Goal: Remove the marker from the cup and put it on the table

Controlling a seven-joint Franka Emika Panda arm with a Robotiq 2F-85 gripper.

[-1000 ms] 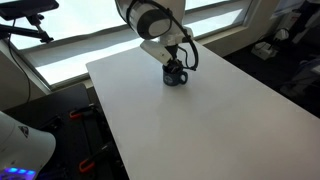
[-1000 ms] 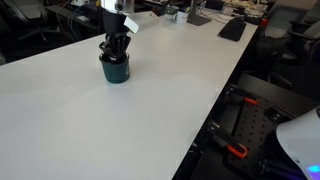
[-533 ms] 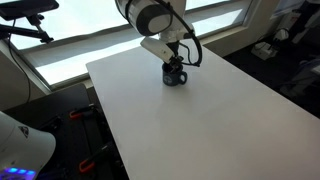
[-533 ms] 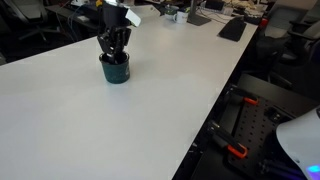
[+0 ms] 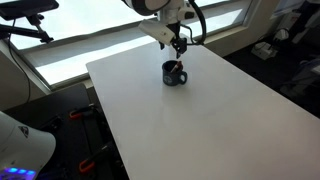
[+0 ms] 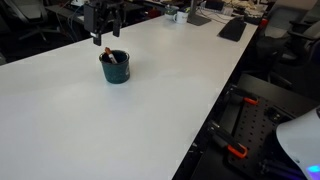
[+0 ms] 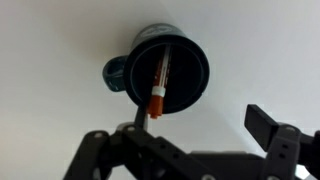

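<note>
The cup [image 5: 174, 73] is a dark glossy mug standing near the far side of the white table [image 5: 200, 130]. In the wrist view I look straight down into the cup [image 7: 165, 75], and the marker [image 7: 159, 85] leans inside it, reddish with a white band, its end at the rim. My gripper [image 5: 177, 42] hangs above the cup, apart from it. Its jaws [image 7: 200, 120] are open with nothing held between them. From the opposite side, the gripper [image 6: 103, 35] sits up and behind the cup [image 6: 115, 67].
A window ledge [image 5: 70, 50] runs behind the table. Keyboards and small items [image 6: 232, 28] lie at the table's far end. Black equipment with red clamps [image 6: 238, 150] stands below the table's edge.
The gripper was down at the cup with its jaws shut; it has since opened and risen clear. The marker is still in the cup.
</note>
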